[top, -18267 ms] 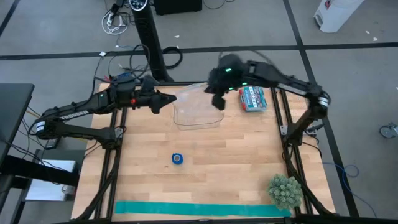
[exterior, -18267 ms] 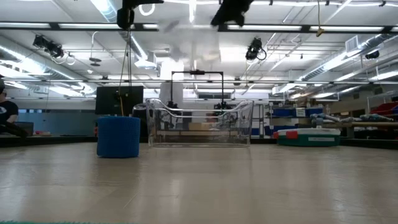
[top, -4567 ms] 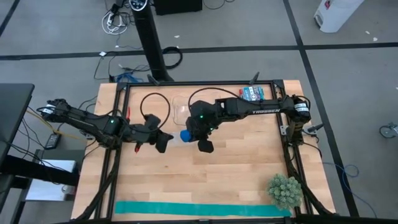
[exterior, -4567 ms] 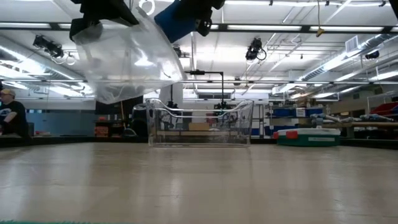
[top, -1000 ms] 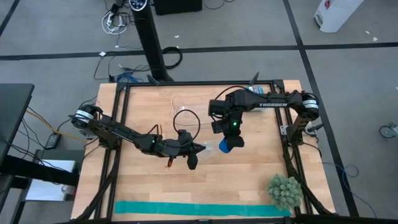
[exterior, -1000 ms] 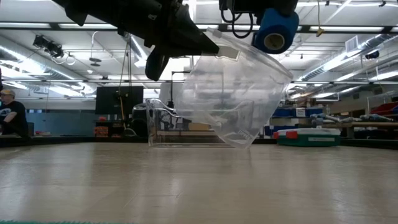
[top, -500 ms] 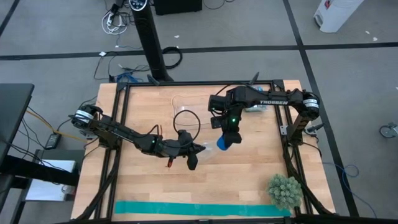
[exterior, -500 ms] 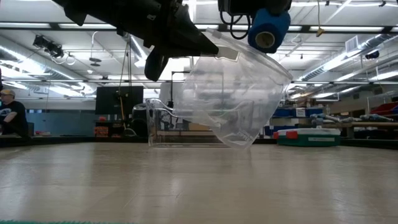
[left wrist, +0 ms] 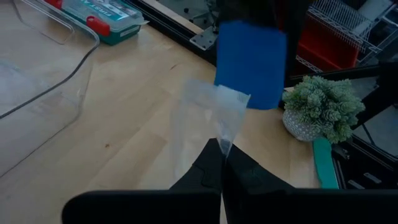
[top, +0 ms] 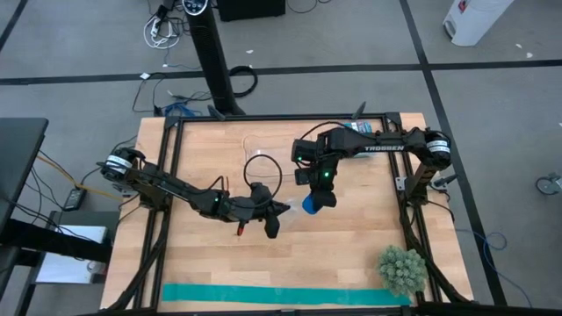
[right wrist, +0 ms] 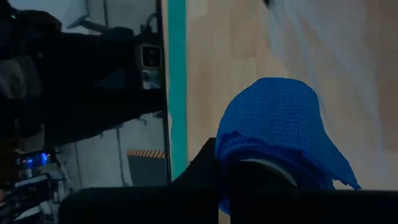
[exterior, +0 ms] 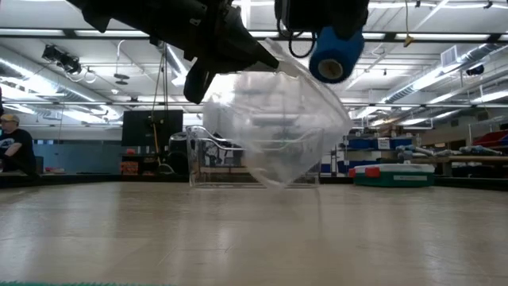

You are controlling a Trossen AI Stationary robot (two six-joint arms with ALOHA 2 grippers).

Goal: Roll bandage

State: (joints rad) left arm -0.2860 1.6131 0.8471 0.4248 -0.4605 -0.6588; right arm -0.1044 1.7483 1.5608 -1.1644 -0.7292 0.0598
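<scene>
The bandage [top: 310,204] is a small royal-blue roll, held in the air by my shut right gripper [top: 316,195] over the middle of the table. Just to its left, my left gripper [top: 279,211] is shut on a clear plastic bag [exterior: 274,127] that hangs below it. In the low view the roll [exterior: 333,54] sits at the bag's upper right edge, its hollow end facing the near side. The left wrist view shows the roll [left wrist: 250,62] just beyond the bag's rim. The right wrist view shows the roll [right wrist: 280,130] over the bag's clear film. My left gripper pinches the bag's top edge [left wrist: 219,138] between its two fingers, coming almost level from the table's left. The bag hangs below, its body bulging out, clear of the table. My right gripper holds the roll by its upper end [right wrist: 249,155], slanting down from above. Its own fingers hide the exact spot. The roll hangs tilted, clear of the table.
A clear plastic tub [top: 255,151] stands at the far middle, with a red-and-teal box [left wrist: 106,18] to its right. A green pot plant [top: 402,270] sits near the right front corner. A teal-green strip [top: 281,295] lies along the front edge.
My right gripper has carried the roll a little toward the table's left and slightly down, closer to the bag's mouth. The bag's hanging body has swung and bunched toward the left gripper, which has kept still.
</scene>
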